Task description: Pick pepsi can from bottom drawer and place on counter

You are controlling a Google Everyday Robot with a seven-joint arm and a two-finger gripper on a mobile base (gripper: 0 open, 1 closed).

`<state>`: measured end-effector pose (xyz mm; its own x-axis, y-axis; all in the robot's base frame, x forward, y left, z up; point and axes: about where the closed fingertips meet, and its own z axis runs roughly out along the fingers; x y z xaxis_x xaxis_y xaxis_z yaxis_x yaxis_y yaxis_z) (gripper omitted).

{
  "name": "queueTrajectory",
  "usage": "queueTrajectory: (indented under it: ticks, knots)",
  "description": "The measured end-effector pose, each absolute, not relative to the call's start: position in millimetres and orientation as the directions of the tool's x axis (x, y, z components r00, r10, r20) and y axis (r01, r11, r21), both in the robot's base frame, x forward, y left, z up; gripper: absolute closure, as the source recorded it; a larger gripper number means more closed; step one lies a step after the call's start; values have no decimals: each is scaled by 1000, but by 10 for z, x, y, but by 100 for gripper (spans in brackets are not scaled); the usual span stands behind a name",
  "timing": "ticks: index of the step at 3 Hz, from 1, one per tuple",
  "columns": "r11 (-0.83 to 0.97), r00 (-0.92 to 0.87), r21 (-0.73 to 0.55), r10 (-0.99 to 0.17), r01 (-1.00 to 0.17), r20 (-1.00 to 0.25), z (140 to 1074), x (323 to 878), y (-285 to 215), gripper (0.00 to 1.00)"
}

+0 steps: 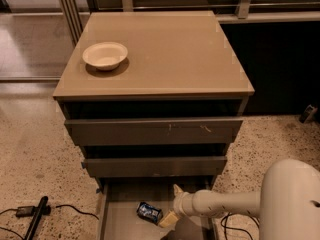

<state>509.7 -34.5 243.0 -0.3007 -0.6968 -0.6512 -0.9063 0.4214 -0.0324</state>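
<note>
The pepsi can (149, 211) lies on its side on the floor of the open bottom drawer (120, 224), left of centre. My gripper (172, 205) reaches into the drawer from the right, just right of the can. It is open, with one cream finger (177, 189) raised toward the back and the other finger (167, 219) low beside the can. It holds nothing. The tan counter (170, 54) tops the cabinet.
A white bowl (105, 55) sits on the counter's left part. The two upper drawers (155, 131) stand slightly out above the bottom drawer. My white arm link (292, 204) fills the lower right. A black device and cable (35, 216) lie on the floor at left.
</note>
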Motion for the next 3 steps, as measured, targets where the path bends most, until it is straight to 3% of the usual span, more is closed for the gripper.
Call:
queueTrajectory:
  ticks: [2, 3]
  knots:
    - [450, -306, 24, -566, -893, -765, 2269, 5194, -322, 0]
    - [437, -309, 42, -561, -898, -768, 2111, 5145, -189, 0]
